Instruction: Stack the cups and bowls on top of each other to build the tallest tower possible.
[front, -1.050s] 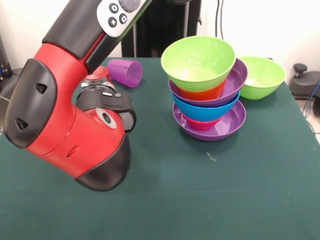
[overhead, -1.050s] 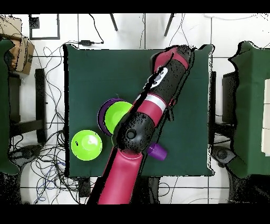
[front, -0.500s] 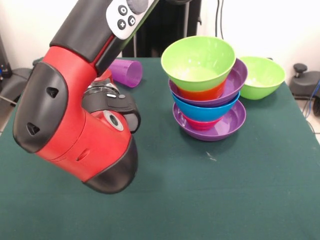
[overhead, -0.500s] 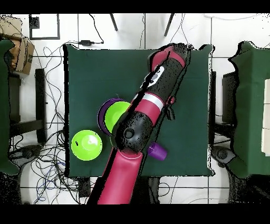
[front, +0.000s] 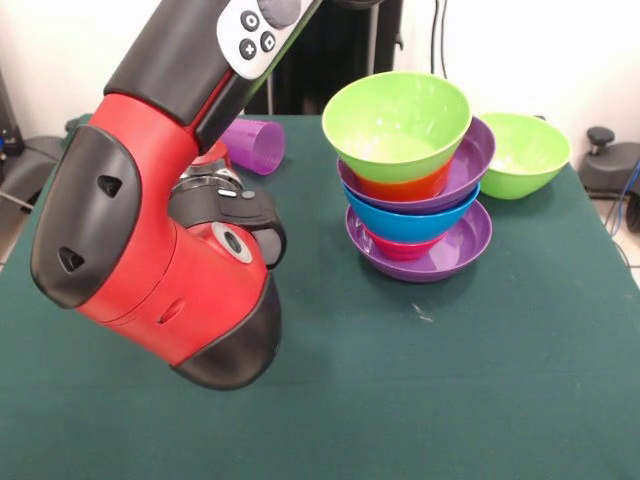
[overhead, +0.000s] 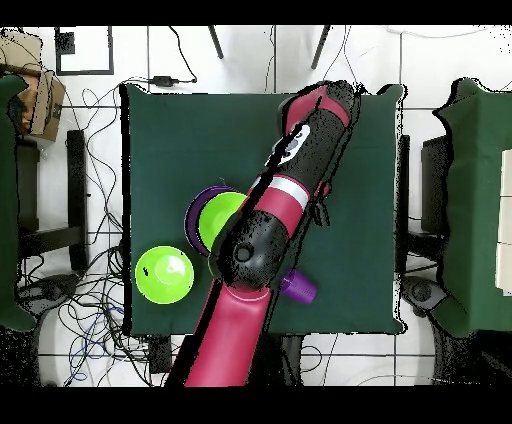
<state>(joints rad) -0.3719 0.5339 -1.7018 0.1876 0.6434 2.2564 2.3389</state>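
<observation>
The tower (front: 415, 180) stands at the back right: a wide purple bowl (front: 472, 235) as base, then red-pink, blue, a second purple, orange and a lime green bowl (front: 397, 125) on top. From overhead the tower (overhead: 222, 220) shows partly beside the arm. A second lime green bowl (front: 525, 152) sits alone to its right, and overhead this bowl (overhead: 165, 274) lies near the table corner. A translucent purple cup (front: 255, 143) lies on its side at the back, also seen as the cup (overhead: 298, 288) overhead. My gripper (front: 212, 178) is mostly hidden behind the arm's red joint, near the purple cup.
The bulky red and black arm joint (front: 150, 250) hangs low over the left of the green table (front: 450, 380). Overhead, the arm (overhead: 290, 180) crosses the table diagonally. Cables lie on the floor around the table.
The arm's large red joint has drifted slightly right and towards the camera in the front view. The tower, the lone green bowl and the purple cup have not moved.
</observation>
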